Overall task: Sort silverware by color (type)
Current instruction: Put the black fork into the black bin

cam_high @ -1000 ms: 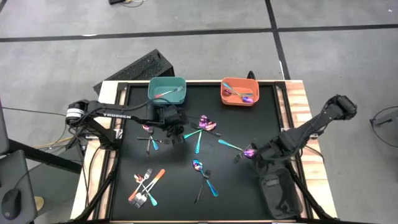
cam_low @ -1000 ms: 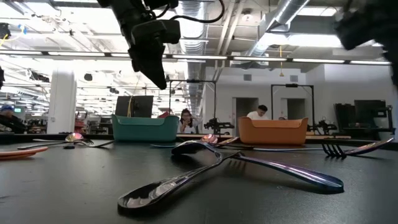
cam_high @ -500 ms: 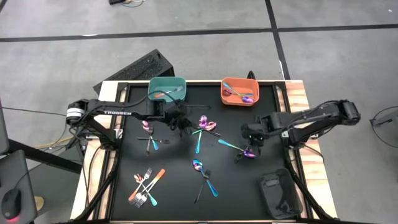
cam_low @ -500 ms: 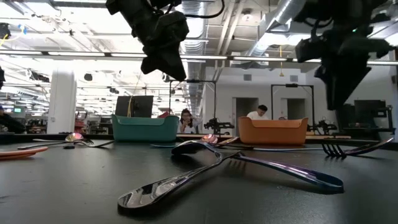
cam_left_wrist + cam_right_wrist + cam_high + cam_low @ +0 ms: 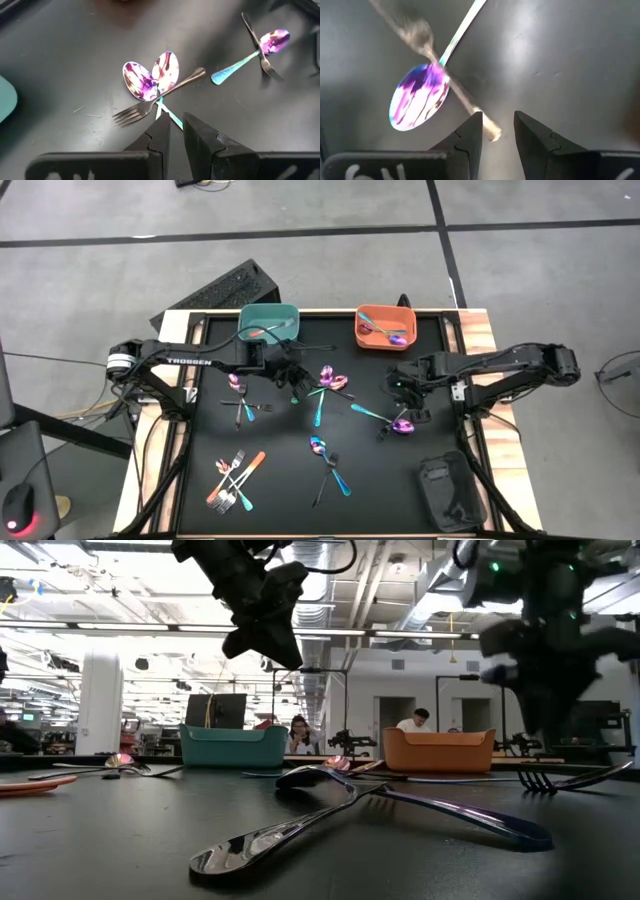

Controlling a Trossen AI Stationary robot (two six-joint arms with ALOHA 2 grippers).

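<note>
Since half a second ago the right end effector [image 5: 403,383] has shifted a little toward the far side of the tabletop [image 5: 280,480], and it now hangs above the mat just beyond the spoon [image 5: 401,425] with the purple-pink bowl and teal handle that lies crossed with a dark fork [image 5: 420,37]. Its fingers [image 5: 470,132] stand a small gap apart and hold nothing; in the right wrist view the fork's handle end shows in that gap, lying on the mat below. The left end effector [image 5: 291,381] has edged slightly rightward and hovers above the mat, just short of the central cluster of silverware [image 5: 328,383]. Its fingers [image 5: 200,135] are nearly closed with only a thin slit between them, and they grip nothing.

That cluster is two iridescent spoons [image 5: 150,80] with bowls side by side, a dark fork [image 5: 150,102] crossing over them and a teal handle running toward the left end effector. A further spoon-and-fork pair [image 5: 328,460] lies nearer the front edge, another small group [image 5: 240,402] sits on the left part of the mat, and a pile of forks and orange and teal handles [image 5: 235,478] rests at the front left. A teal bin [image 5: 268,325] and an orange bin [image 5: 386,328] stand at the far edge, the teal one with a single piece inside and the orange one with a few. In the low view, people sit in the room behind the tabletop.
</note>
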